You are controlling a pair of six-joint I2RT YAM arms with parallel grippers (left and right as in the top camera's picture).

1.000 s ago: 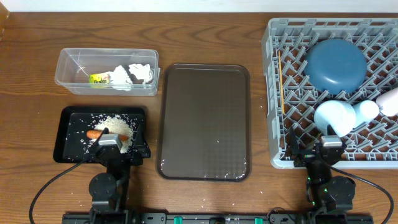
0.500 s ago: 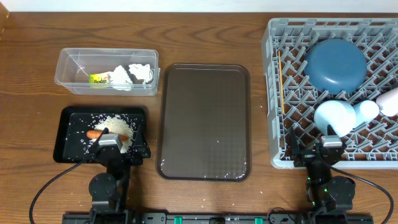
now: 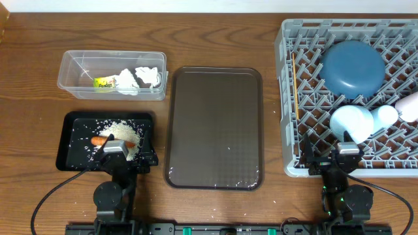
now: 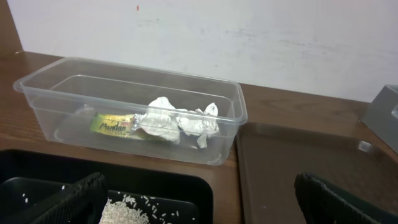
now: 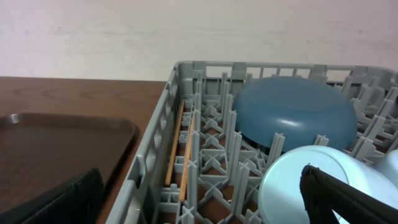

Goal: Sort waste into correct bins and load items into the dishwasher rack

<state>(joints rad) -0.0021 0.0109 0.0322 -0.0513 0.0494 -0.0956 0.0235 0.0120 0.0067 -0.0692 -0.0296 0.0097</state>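
rack: grey dishwasher rack (image 3: 285, 98) at the right of the table, holds all the dishes
brown tray: serving tray (image 3: 214, 127) in the middle, between the bins and the rack
dish: dark-blue dish (image 3: 353, 68) upside down in the far part of the rack
tub: clear tub (image 3: 72, 72) far left, beyond the black tray
black tray: black tray (image 3: 68, 140) near left, just ahead of the left arm
left gripper (image 4: 199, 186): fingers spread wide, nothing between them, high over the near edge of the black tray
right gripper (image 5: 200, 180): fingers spread wide, nothing held, at the rack's near edge
bowl: light-blue bowl (image 3: 351, 122) upside down, near part of the rack
chopsticks (image 3: 294, 85): lying along the rack's left wall
rice (image 3: 121, 130): heap in the black tray, loose grains around it
tissues (image 3: 140, 78): crumpled, in the tub
cup: white cup (image 3: 403, 108) just right of the bowl
carrot (image 3: 100, 140): in the black tray, touching the rice
wrapper (image 3: 103, 83): in the tub, left of the tissues
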